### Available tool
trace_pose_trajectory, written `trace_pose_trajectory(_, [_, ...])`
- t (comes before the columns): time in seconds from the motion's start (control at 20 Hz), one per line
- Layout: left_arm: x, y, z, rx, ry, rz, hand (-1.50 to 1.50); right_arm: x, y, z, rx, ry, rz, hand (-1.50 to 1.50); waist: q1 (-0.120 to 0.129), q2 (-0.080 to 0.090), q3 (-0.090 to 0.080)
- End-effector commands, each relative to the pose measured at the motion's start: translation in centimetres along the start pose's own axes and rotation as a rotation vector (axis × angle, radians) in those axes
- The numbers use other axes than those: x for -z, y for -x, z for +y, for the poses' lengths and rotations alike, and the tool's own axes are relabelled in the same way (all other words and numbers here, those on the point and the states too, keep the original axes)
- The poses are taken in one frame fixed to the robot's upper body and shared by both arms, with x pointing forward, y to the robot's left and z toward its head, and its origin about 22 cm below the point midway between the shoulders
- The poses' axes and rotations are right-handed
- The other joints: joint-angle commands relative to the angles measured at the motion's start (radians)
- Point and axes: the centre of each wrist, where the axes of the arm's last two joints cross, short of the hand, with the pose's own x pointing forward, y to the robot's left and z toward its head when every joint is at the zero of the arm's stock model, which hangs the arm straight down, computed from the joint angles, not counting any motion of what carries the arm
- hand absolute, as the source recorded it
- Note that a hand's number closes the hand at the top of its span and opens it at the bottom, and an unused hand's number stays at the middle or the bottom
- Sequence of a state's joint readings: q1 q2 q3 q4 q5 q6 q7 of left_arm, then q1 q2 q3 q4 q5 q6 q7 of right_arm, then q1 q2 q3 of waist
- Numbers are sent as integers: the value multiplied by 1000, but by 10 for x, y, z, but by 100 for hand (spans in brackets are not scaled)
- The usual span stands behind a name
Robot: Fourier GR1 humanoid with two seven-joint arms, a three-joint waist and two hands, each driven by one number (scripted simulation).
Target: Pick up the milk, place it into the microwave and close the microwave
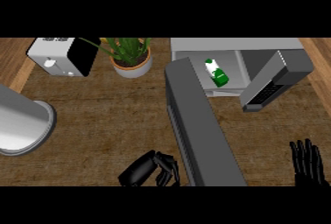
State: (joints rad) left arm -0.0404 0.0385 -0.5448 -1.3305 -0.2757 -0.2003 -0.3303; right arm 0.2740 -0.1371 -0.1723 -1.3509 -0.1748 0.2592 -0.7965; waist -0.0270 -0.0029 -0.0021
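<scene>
The milk (216,73), a white and green carton, lies on its side inside the microwave (236,48) at the back right. The microwave's grey door (199,127) stands open and reaches toward the front of the counter. My left hand (150,170) is low at the front, just left of the door's near end, with its fingers curled and nothing held. At the lower right edge my right hand (308,161) rests open with fingers up.
A potted plant (131,57) stands at the back centre. A white and black appliance (61,56) sits at the back left. A large grey round container (22,124) lies at the left edge.
</scene>
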Motion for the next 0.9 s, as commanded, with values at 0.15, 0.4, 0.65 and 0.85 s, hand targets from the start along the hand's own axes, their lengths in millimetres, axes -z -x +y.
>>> trace_pose_trajectory(0.15, [43,13,-36,41,63,8,150,-4,-54,-5,38,-55,-40,-150,-8,5,0])
trace_pose_trajectory(0.4, [65,2,-51,72,63,21,150,-4,-76,4,67,-114,-68,-150,-44,9,-2])
trace_pose_trajectory(0.65, [87,-14,-45,96,16,-20,150,20,-88,6,77,-196,-88,-150,-90,20,-4])
trace_pose_trajectory(0.85, [95,-18,-41,103,-31,0,150,25,-88,10,74,-242,-82,-150,-127,30,-4])
